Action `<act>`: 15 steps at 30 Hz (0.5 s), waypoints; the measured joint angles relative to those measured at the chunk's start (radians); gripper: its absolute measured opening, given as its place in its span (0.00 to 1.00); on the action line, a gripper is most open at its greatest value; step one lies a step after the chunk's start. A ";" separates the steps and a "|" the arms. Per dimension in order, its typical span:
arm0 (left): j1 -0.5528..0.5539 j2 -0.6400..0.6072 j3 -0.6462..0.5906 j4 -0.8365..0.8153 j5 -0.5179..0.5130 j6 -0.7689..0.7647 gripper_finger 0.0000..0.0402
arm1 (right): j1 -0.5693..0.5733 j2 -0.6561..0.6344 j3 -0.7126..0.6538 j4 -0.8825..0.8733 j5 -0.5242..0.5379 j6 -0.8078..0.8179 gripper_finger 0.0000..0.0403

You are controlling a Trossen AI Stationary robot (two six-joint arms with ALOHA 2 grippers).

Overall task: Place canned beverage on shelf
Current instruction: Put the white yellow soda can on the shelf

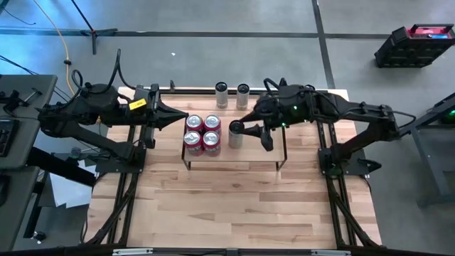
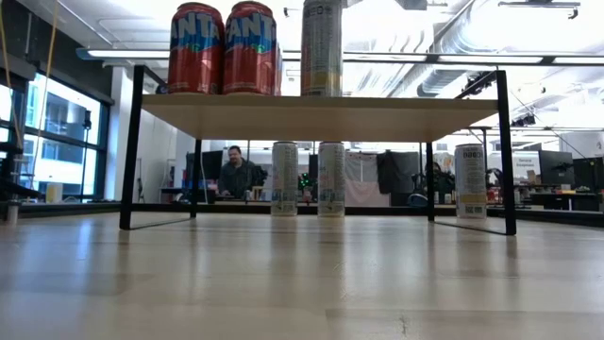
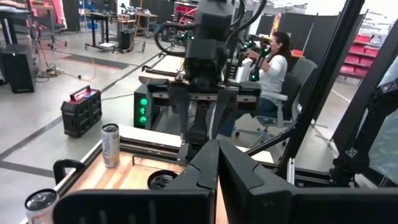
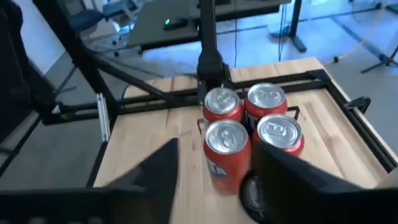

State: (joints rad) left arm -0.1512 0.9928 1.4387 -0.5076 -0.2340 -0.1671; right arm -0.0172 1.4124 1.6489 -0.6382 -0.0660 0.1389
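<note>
The shelf (image 1: 256, 153) is a small light-wood board on a black wire frame; it also shows in the low view (image 2: 321, 115). Several red cans (image 1: 202, 131) stand on its left half. A tall silver can (image 1: 235, 134) stands upright on the board beside them (image 2: 322, 47). My right gripper (image 1: 253, 130) is open just above this can, whose dark top (image 4: 252, 193) shows under one finger. I cannot tell whether a finger touches it. My left gripper (image 1: 185, 119) is shut and empty at the shelf's left end, its tips together (image 3: 217, 152).
Two silver cans (image 1: 222, 92) (image 1: 243, 94) stand on the table beyond the shelf, and a third (image 2: 469, 179) stands toward the right. The shelf's right half is bare board. Black rails run along the table's sides. A person (image 2: 236, 175) sits in the room behind.
</note>
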 joint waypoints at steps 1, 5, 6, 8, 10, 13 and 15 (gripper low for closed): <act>0.000 0.000 0.000 0.000 0.000 -0.007 0.00 | -0.014 0.001 0.000 -0.006 -0.022 -0.011 0.51; 0.000 0.000 0.000 0.000 0.000 -0.045 0.00 | -0.073 0.007 0.000 -0.020 -0.134 -0.017 0.73; 0.000 0.000 0.000 -0.001 -0.001 -0.062 0.00 | -0.088 0.008 0.000 -0.032 -0.157 -0.029 0.78; 0.000 0.000 0.000 0.000 -0.013 -0.093 0.00 | -0.114 0.008 0.000 -0.049 -0.193 -0.087 0.86; 0.000 0.000 0.000 -0.001 -0.035 -0.119 0.00 | -0.138 0.013 0.000 -0.059 -0.235 -0.152 0.93; 0.000 0.000 0.000 0.004 -0.079 -0.157 0.00 | -0.171 0.035 0.000 -0.075 -0.329 -0.235 0.98; 0.000 0.000 0.000 0.013 -0.104 -0.172 0.00 | -0.189 0.056 0.000 -0.092 -0.379 -0.292 0.98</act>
State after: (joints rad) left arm -0.1509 0.9932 1.4384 -0.4947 -0.3384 -0.3393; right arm -0.2057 1.4688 1.6485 -0.7300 -0.4447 -0.1526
